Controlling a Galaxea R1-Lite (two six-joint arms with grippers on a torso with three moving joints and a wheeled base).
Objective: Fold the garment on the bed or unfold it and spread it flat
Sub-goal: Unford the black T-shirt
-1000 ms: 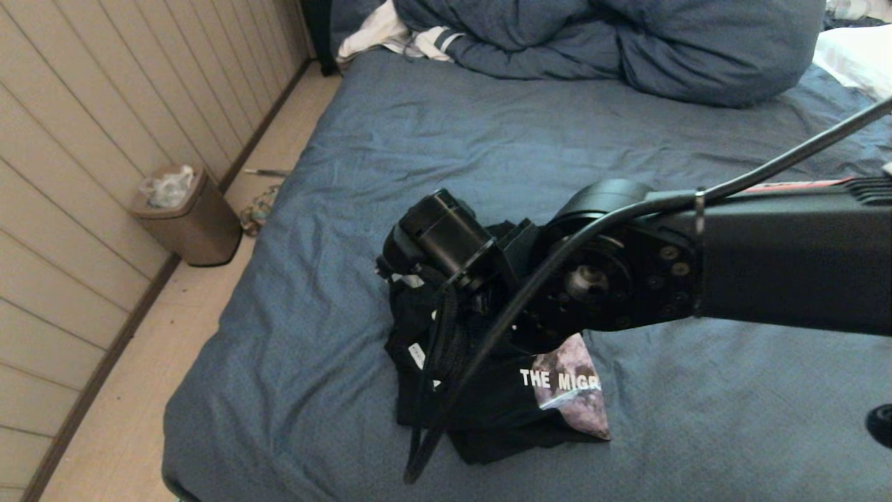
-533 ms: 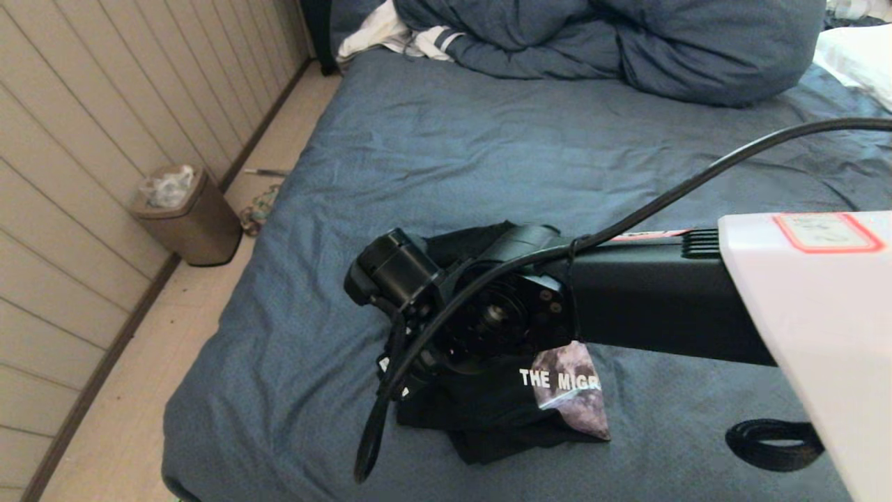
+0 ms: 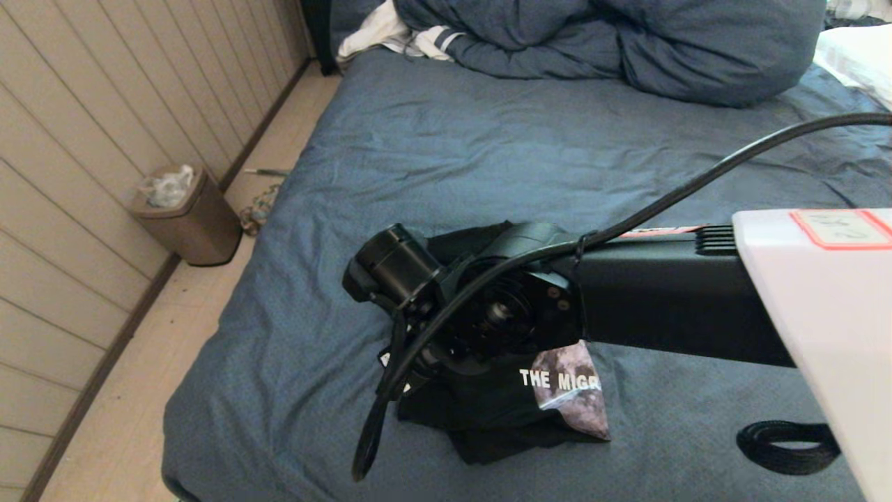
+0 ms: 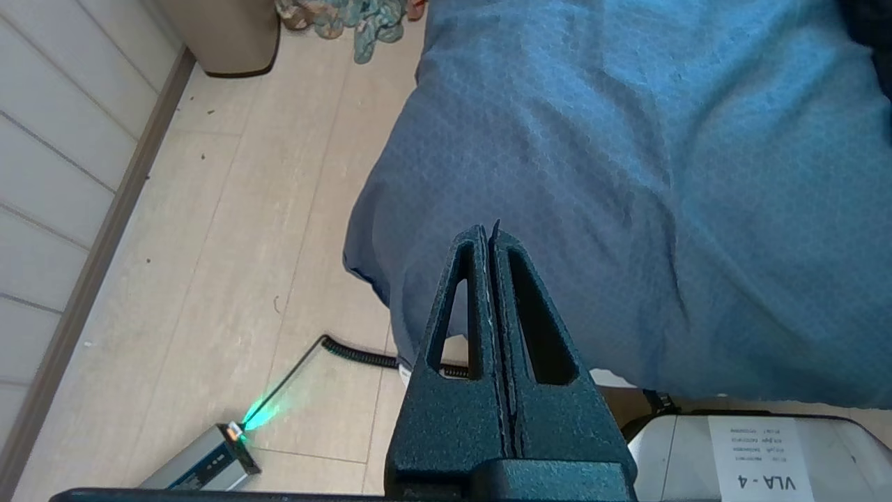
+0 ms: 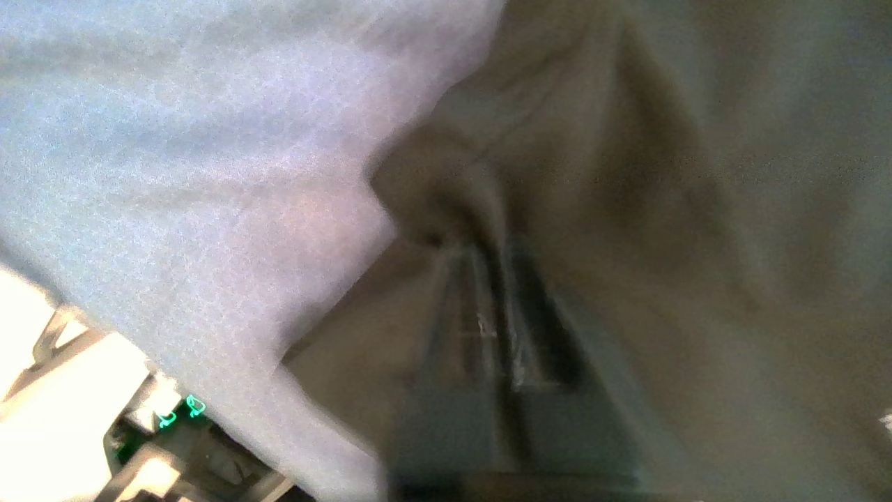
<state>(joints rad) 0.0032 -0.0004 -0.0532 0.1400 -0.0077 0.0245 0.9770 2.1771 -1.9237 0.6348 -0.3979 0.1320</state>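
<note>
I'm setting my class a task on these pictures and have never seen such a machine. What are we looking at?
It is a two-armed robot. The wide picture comes from a camera on its head, the other two from cameras on its wrists. A crumpled black T-shirt with a moon print lies on the blue-sheeted bed, with a duvet heaped at the far end. The right arm reaches over the shirt. The right gripper seems to have its jaws shut on puckered black cloth. The left gripper hangs beside the bed's corner, jaws shut, holding nothing.
</note>
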